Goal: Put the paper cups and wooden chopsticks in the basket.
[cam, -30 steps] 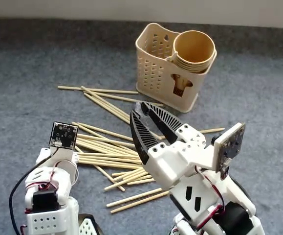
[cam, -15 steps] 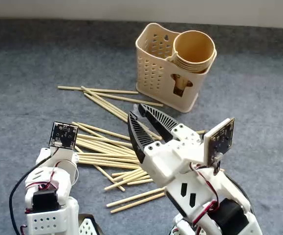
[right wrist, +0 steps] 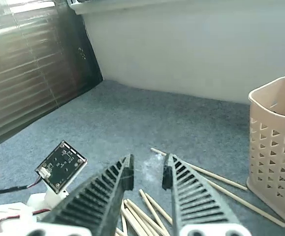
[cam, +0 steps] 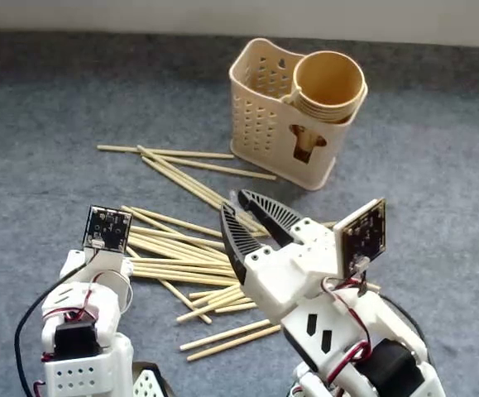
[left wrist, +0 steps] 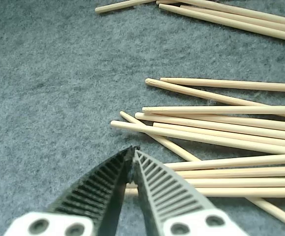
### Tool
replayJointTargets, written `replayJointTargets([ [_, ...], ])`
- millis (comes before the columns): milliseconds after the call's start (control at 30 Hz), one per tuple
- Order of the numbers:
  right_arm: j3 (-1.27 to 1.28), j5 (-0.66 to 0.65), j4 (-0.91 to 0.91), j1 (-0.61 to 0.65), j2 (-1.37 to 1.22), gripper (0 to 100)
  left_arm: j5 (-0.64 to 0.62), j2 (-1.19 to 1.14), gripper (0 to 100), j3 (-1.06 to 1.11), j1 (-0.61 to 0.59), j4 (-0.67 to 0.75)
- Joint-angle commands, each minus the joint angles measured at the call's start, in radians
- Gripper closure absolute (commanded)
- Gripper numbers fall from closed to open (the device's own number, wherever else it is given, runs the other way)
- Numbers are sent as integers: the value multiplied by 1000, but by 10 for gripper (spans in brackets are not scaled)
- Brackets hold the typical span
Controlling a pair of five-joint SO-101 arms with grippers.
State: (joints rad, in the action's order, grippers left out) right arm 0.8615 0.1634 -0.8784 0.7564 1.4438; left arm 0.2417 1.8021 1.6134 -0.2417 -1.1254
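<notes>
Right end effector (cam: 234, 204) agape above chopsticks (cam: 173, 248)

Setting: indoor room with a hobby or lab-style robot bench; exact type cannot be told.
Evidence: counter (cam: 438, 149) covered in grey carpet-like felt; plain pale wall (right wrist: 191, 44) behind; dark slatted blinds (right wrist: 24, 64) at one side; white arms (cam: 86, 372) with bare circuit boards (cam: 107, 229) and exposed red-and-black wiring (cam: 74, 314).

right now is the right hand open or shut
Open: the right hand has its tips standing apart with a clear gap, and nothing is gripped between them.
</notes>
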Motion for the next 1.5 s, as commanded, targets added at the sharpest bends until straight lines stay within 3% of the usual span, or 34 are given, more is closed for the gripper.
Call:
replayJointTargets([
  [0,-10,-46,-25,2,-61,889,6,10,992,-12,-15,6],
  [200,-211,-43,-171,-122,-338,889,6,10,992,-12,-15,6],
  [300,-335,29,-263,-202,-456,891,6,10,992,-12,-15,6],
  [600,-524,69,-383,-360,-648,891,8,10,992,-8,-16,5],
  [733,-521,74,-386,-449,-739,891,8,10,992,64,-16,6],
  [867,-521,192,-384,-549,-839,891,8,10,994,84,-33,2],
  [1100,-526,278,-360,-680,-1035,891,6,10,994,84,-58,6],
  [1467,-522,344,-220,-719,-1326,891,6,10,994,84,-61,0],
])
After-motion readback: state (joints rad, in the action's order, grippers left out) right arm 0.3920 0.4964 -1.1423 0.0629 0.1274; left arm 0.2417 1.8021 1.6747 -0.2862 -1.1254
